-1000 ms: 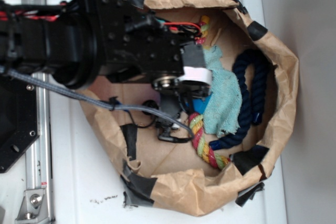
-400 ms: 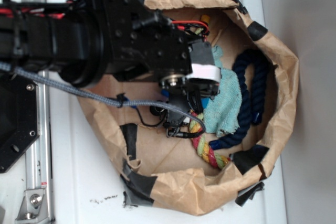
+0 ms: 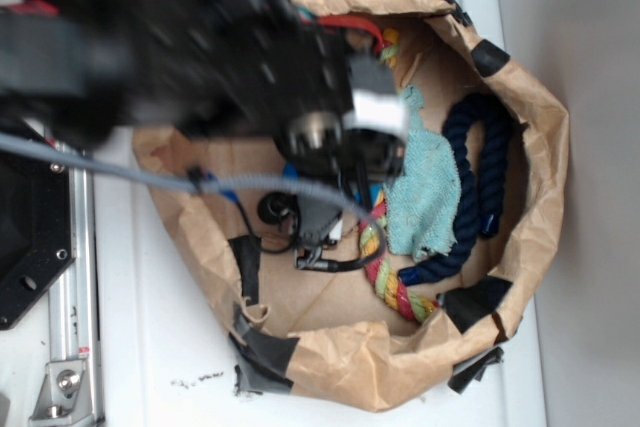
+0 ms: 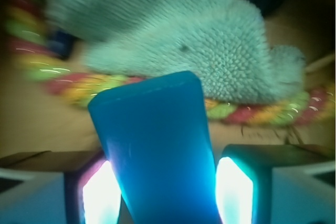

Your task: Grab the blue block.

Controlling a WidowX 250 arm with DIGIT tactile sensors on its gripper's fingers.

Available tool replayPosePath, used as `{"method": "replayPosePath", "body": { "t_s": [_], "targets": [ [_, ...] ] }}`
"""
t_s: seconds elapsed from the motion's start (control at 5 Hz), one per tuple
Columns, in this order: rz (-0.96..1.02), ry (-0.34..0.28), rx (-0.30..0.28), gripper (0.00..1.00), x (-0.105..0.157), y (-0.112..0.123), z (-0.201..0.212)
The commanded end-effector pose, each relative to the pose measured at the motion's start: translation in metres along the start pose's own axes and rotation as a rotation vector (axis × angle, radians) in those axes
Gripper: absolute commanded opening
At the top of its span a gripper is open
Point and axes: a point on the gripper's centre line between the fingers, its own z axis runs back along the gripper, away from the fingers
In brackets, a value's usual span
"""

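Holding everything: brown paper bag [image 3: 520,147], rolled open on the white surface [image 3: 580,47], its rim patched with black tape.
Arm: black WidowX body reaches in from the left of the exterior view, blurred, covering the bag's middle.
Navy rope [image 3: 480,177]: curves along the bag's right inner wall, apart from the gripper.
Teal cloth [image 4: 184,35]: fuzzy, lying just beyond the block's far end in the wrist view; in the exterior view it sits between the gripper and the navy rope.
Multicoloured rope [image 4: 262,111]: red, yellow and green twist running under the cloth's near edge and behind the block.
Blue block [image 4: 157,150]: stands between the two pads in the wrist view, its rounded end pointing toward the cloth; only a sliver of blue shows under the arm from outside.
Gripper [image 4: 160,192]: pads [image 4: 233,190] press both long sides of the block, fingers clamped on it.
Handling, as a judgement: block looks rigid, light and glossy, so likely slippery; gripping across the narrow width, as here, suits it best.
Risk: a smooth face could slide out if the clamp loosens.
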Motion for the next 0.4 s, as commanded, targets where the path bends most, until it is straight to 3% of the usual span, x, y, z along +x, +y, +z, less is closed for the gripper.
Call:
{"method": "replayPosePath", "body": {
  "t_s": [0.0,0.2],
  "targets": [
    [0.085,0.029,-0.073,0.00,0.0129,0.0001,0.0937],
    [0.076,0.034,-0.050,0.00,0.0100,-0.0094,0.0851]
  ]
}}
